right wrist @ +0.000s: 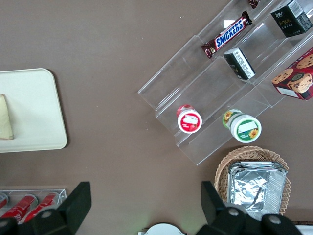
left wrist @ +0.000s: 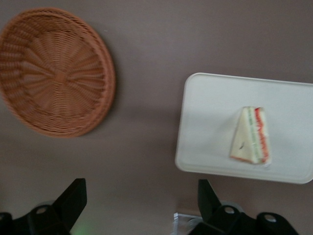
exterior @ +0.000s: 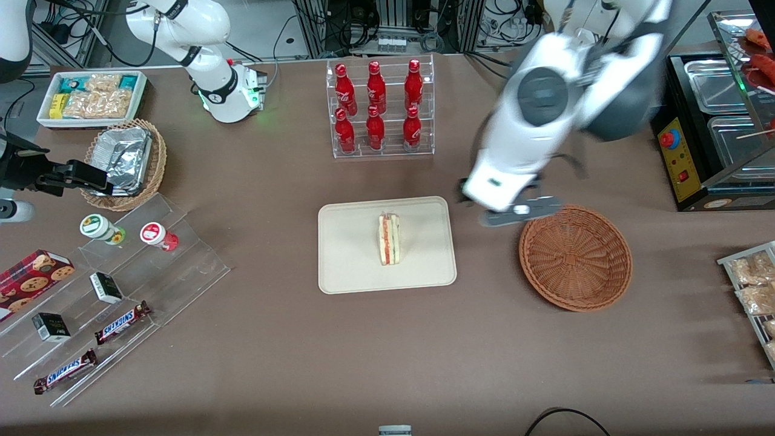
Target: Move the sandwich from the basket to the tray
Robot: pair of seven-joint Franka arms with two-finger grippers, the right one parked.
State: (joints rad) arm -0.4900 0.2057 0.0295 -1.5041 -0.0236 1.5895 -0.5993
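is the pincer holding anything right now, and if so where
Nothing is held. The pincer is open and empty, up above the table between the basket and the tray. The sandwich lies on the tray.

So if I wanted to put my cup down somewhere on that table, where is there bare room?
Bare cloth lies between the tray holding the sandwich and the emptied basket, and in the wide strip nearer the camera. The open gripper hangs above the basket's rim. It is crowded around the bottle rack and the clear snack steps.

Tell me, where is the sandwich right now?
The sandwich stands on the tray, in the middle of the table. The basket beside it holds nothing, and the open gripper hovers by the basket's rim.
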